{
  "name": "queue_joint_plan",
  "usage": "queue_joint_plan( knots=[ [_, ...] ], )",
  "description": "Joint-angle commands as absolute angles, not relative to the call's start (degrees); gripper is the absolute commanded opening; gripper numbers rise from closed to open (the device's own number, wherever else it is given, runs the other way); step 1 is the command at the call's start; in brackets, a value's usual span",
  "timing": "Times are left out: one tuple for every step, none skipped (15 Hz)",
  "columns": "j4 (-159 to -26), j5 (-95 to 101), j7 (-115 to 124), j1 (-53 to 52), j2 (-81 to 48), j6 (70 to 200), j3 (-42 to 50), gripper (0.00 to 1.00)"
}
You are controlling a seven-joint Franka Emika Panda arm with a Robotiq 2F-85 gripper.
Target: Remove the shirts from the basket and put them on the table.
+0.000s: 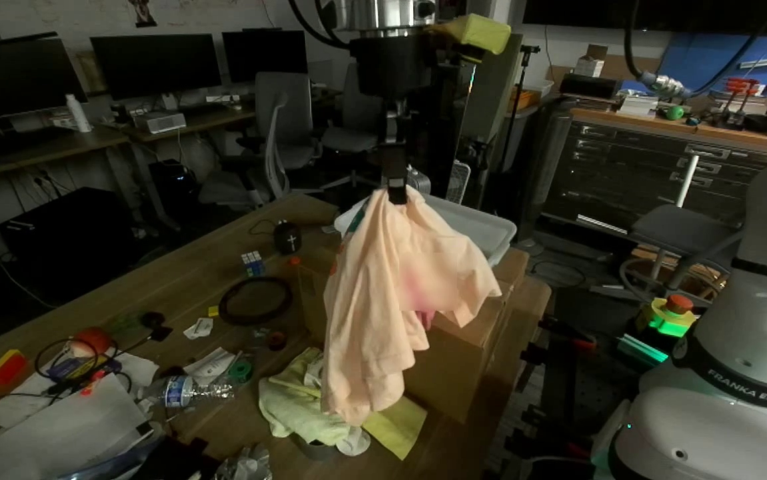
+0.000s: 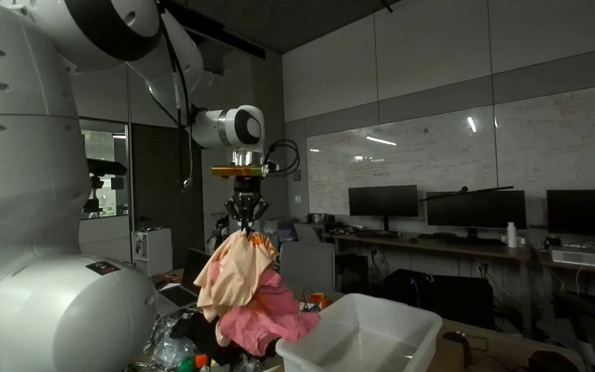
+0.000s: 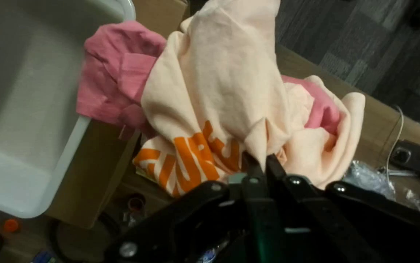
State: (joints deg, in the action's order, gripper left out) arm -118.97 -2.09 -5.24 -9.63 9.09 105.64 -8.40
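Observation:
My gripper is shut on a peach shirt with orange print and holds it bunched and hanging; this gripper and the shirt also show in the wrist view. A pink shirt hangs below and behind the peach one in an exterior view. In the wrist view the pink shirt laps over the rim of the white basket. I cannot tell whether the two shirts are tangled. The basket shows bare inside. The table lies beneath.
A cardboard box stands under the basket. A yellow-green cloth lies on the table below the hanging shirt. A plastic bottle, papers, a Rubik's cube and a laptop are also on the table.

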Motion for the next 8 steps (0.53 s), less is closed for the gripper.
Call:
queue_joint_plan(
  knots=[
    [-116.81,-2.97,4.34,-9.44,7.87,112.05,-9.64,0.02],
    [-117.16,-2.54,6.99,-9.41,7.85,114.54,-9.96,0.02],
    [-117.5,-2.22,9.71,-9.47,7.92,116.97,-10.34,0.02],
    [-117.79,-1.79,12.48,-9.53,7.95,119.34,-10.76,0.02],
    [-118.22,-1.28,15.24,-9.57,8.1,121.85,-11.2,0.02],
    [-118.58,-0.61,18.16,-9.67,8.29,124.31,-11.8,0.02],
    [-118.91,0.44,21.26,-9.72,8.41,126.72,-12.46,0.02],
    [-119.01,1.27,23.45,-9.83,8.53,128.25,-13.09,0.02]
  ],
)
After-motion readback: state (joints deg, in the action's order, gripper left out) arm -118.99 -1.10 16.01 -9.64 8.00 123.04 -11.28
